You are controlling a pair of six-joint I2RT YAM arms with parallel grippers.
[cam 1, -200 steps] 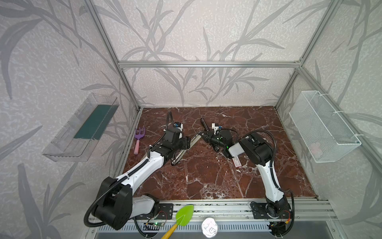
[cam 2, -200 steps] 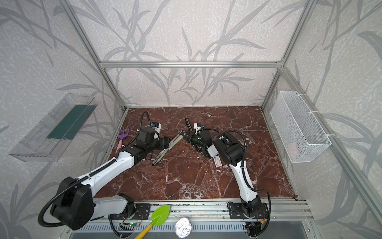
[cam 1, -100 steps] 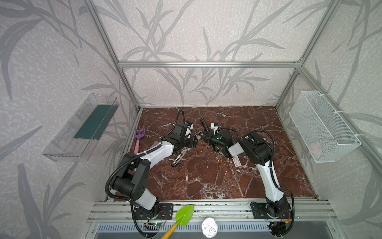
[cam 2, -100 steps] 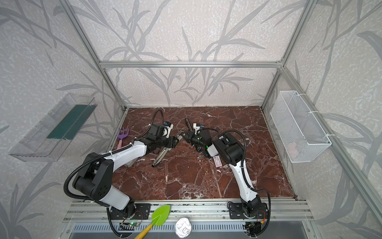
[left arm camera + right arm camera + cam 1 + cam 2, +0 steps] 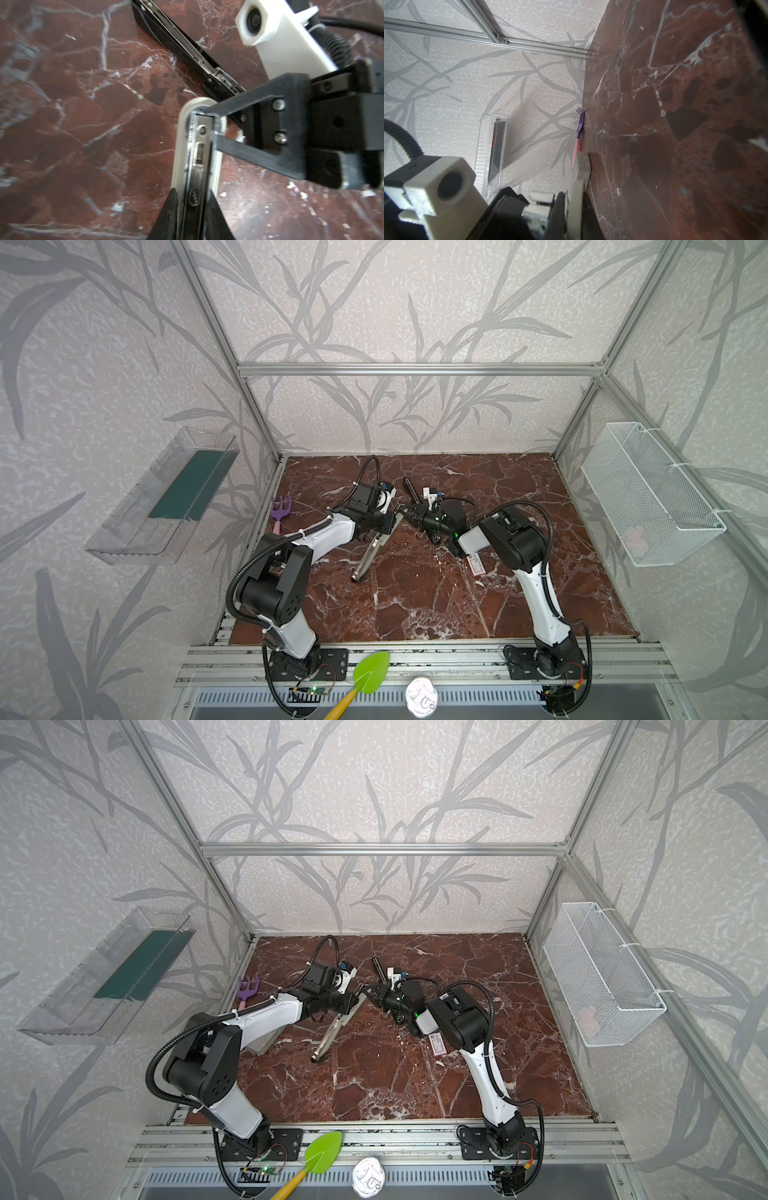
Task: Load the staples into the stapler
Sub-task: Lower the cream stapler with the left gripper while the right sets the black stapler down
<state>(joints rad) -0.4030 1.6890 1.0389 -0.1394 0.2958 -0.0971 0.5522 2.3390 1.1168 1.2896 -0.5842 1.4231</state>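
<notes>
Your left gripper (image 5: pixel 191 199) and right gripper (image 5: pixel 205 123) both clamp the beige stapler (image 5: pixel 180 153): brace its body, ease the tip up slowly.

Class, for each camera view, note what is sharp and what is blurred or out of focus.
Both top views: evenly lit, marble table sharp. Left wrist view: beige stapler near the lens is soft, the black stapler behind clearer. Right wrist view: white camera housing blurred, purple rake crisp.
</notes>
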